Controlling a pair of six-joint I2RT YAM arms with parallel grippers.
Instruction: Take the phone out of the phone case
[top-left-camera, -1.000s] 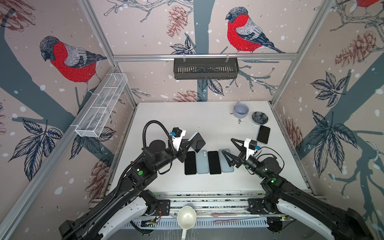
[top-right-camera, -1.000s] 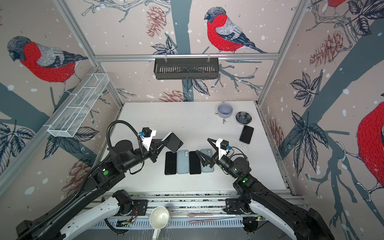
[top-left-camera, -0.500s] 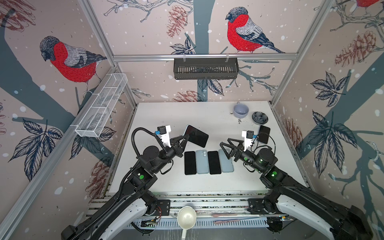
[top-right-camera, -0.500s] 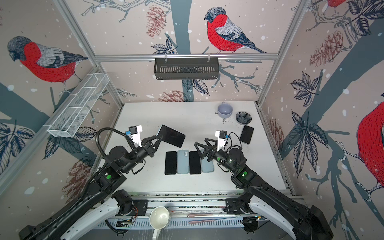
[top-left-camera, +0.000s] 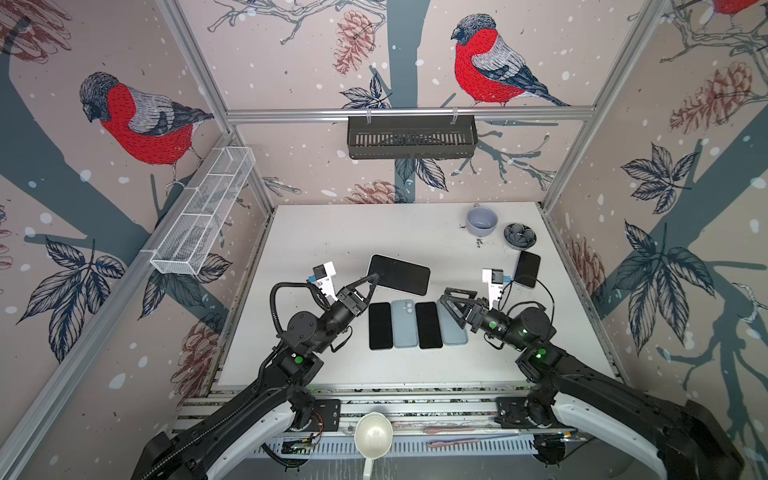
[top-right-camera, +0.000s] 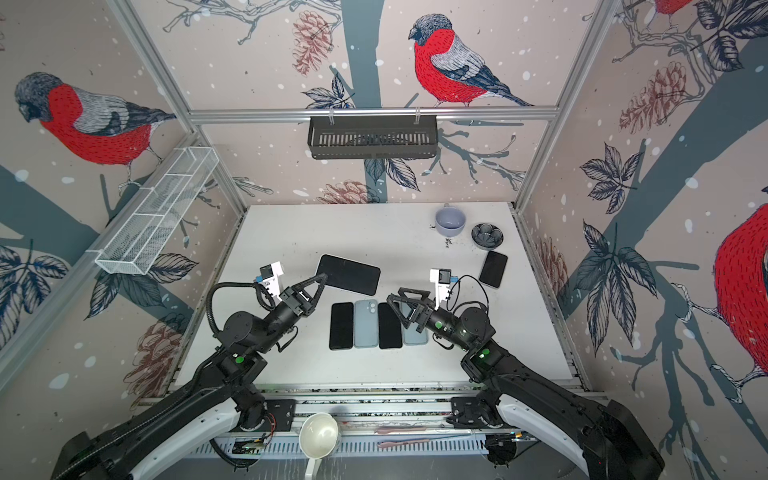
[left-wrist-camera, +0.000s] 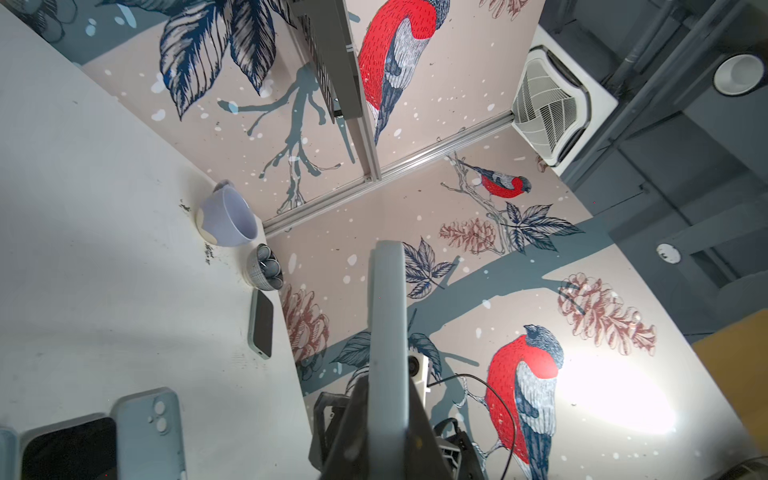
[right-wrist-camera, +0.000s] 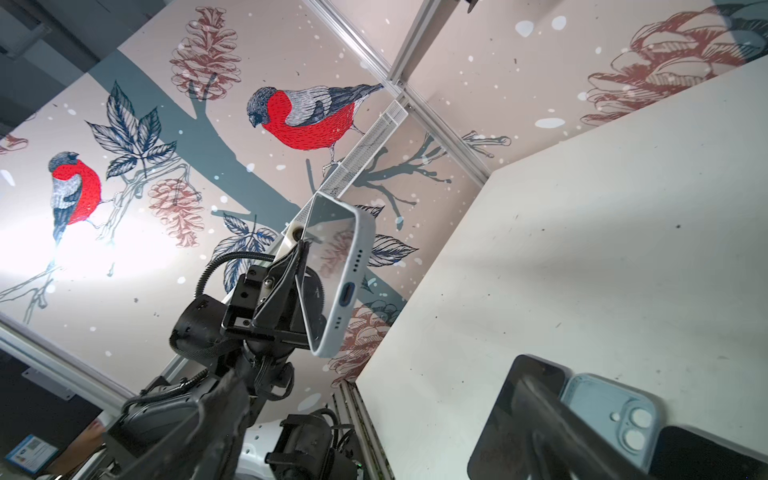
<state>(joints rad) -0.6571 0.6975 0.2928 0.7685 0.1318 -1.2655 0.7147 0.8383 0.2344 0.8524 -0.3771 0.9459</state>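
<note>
A white wire mesh basket (top-left-camera: 199, 216) hangs on the wall left of the row of four devices. Nearer the row, the left gripper (top-left-camera: 374, 277) has its fingers pinching the dark-screened phone in a pale grey case (top-left-camera: 401, 274). They grip near its left end and hold it clear of the white counter (top-left-camera: 353, 232), just behind the row.

The row itself reads black phone (top-left-camera: 380, 325), blue-grey case (top-left-camera: 404, 324) with its camera holes up, black phone (top-left-camera: 429, 325), blue-grey case (top-left-camera: 453, 332). Open counter runs behind it to the back wall.

The right gripper (top-left-camera: 451, 305) hovers at the row's right end, fingers spread wide.

Further right, another cased phone (top-left-camera: 528, 269) lies close to the counter's edge. Behind it stand a lavender cup (top-left-camera: 482, 220) and a small dark bowl (top-left-camera: 519, 236) holding rounded grey pieces.
</note>
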